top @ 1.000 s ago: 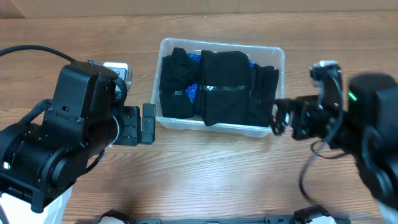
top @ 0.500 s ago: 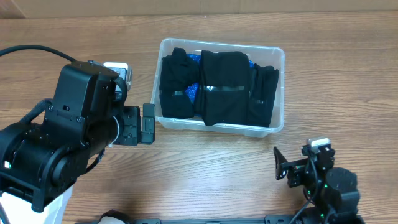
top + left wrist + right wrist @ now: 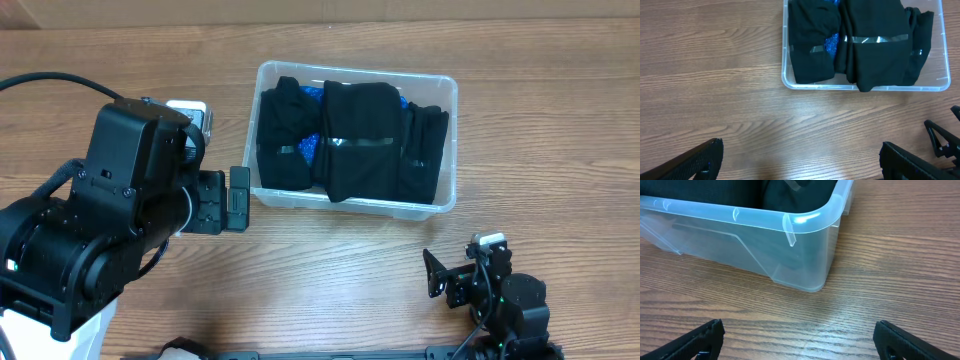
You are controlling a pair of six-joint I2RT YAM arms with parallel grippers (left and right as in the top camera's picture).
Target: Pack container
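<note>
The clear plastic container (image 3: 449, 88) stands at the table's middle back, filled with folded black garments (image 3: 358, 135) and a bit of blue fabric (image 3: 309, 146). It also shows in the left wrist view (image 3: 786, 80) and the right wrist view (image 3: 810, 220). My left gripper (image 3: 238, 199) is open and empty just left of the container's front left corner; its fingers show in the left wrist view (image 3: 801, 157). My right gripper (image 3: 437, 278) is open and empty over bare table, below the container's front right corner; its fingers show in the right wrist view (image 3: 799, 340).
The wooden table (image 3: 330, 270) surrounds the container. The left arm's bulky black body (image 3: 110, 220) covers the left side. The right arm's base (image 3: 510, 310) sits at the front right edge.
My right arm has pulled back from the container's right front corner toward the front edge of the table, then shifted slightly left. The left arm has not moved.
</note>
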